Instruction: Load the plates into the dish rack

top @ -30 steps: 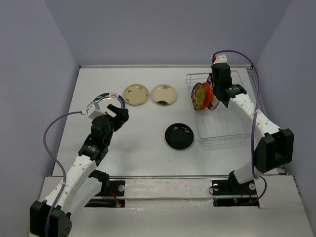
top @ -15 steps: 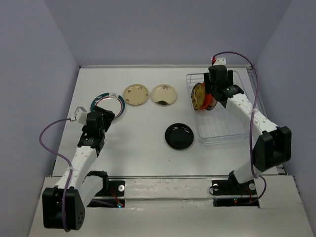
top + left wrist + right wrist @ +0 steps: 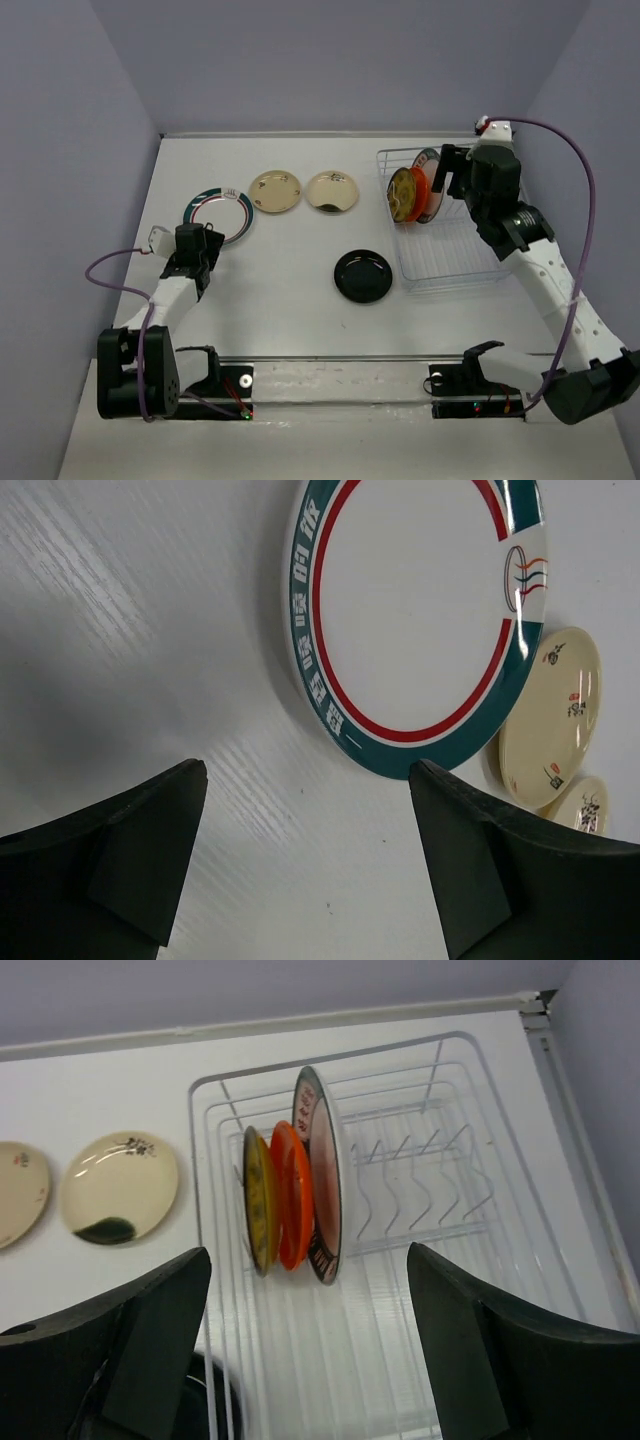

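The dish rack sits at the far right of the counter. Three plates stand upright side by side in its left slots. From left to right they are a translucent amber plate, an orange plate and a racked teal-rimmed plate. The right hand hovers over the rack, to the right of these plates, with its fingers apart and holding nothing.

Four plates lie flat on the counter. A flat teal-rimmed plate is at the left. To its right, slightly farther back, are the left cream-gold plate and the right cream-gold plate. A glossy black plate lies nearer, just left of the rack. The left hand is low over the counter on the near side of the flat teal-rimmed plate, its fingers spread and empty.
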